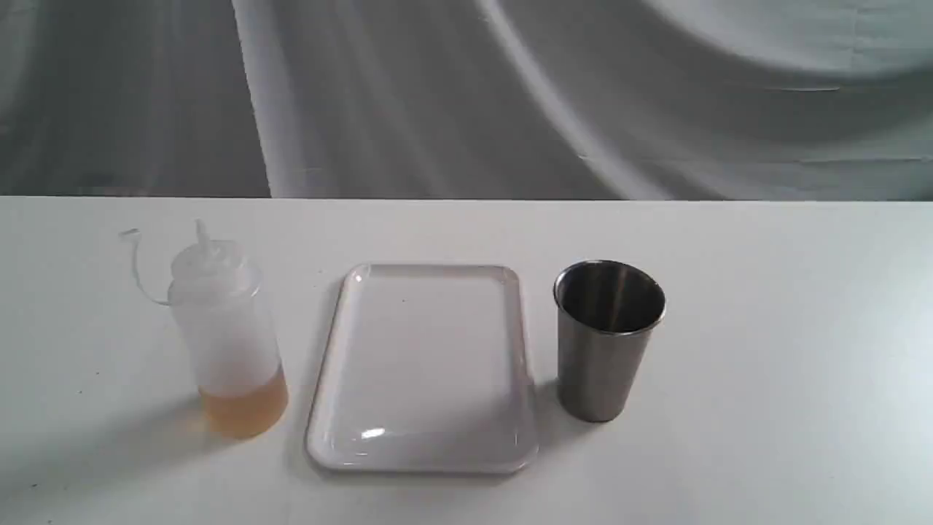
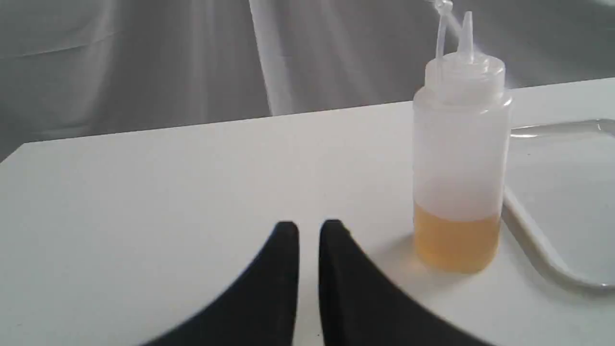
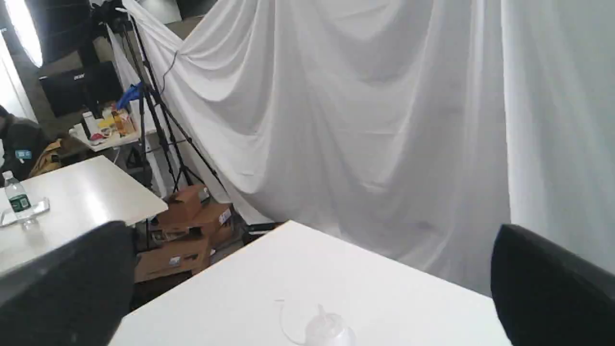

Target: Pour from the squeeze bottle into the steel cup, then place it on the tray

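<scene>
Amber liquid fills the bottom of the squeeze bottle, which stands upright on the white table at the left of my exterior view. Its nozzle is uncapped and the thin cap strap curls away to the left. Just beside it, in the middle, the tray lies flat and bare, its glossy surface catching a highlight near the front rim. The steel cup stands upright close to the tray's right edge, apart from it by a narrow strip of table, its dark inside facing up.

On my left wrist feed the left gripper sits low over the table with its black fingers drawn nearly together, only a thin slit between them, gripping nothing. The bottle is near it and untouched.

The right gripper is spread wide, with nothing between its fingers. It looks out over the table towards draped white cloth, and at the edge of that feed I can just make out what seems to be the bottle's nozzle, though it is blurred
</scene>
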`<act>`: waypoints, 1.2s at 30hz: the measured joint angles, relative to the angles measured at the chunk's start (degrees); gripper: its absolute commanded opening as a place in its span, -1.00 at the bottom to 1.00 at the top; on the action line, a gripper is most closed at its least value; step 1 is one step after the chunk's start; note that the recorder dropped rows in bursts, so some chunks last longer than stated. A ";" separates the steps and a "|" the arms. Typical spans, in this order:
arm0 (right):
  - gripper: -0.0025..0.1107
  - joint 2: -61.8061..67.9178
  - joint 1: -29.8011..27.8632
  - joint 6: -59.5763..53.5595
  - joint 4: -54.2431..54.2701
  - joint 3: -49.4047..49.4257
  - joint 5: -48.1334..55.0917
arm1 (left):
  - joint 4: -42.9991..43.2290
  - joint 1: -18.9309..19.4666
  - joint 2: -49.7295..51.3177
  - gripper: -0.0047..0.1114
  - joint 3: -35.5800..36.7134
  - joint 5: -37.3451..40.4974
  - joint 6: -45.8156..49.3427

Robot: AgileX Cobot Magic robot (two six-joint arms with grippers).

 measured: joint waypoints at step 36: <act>0.90 19.31 50.82 -14.60 -8.93 0.00 -58.93 | 0.00 0.00 0.00 -0.78 0.00 0.00 0.00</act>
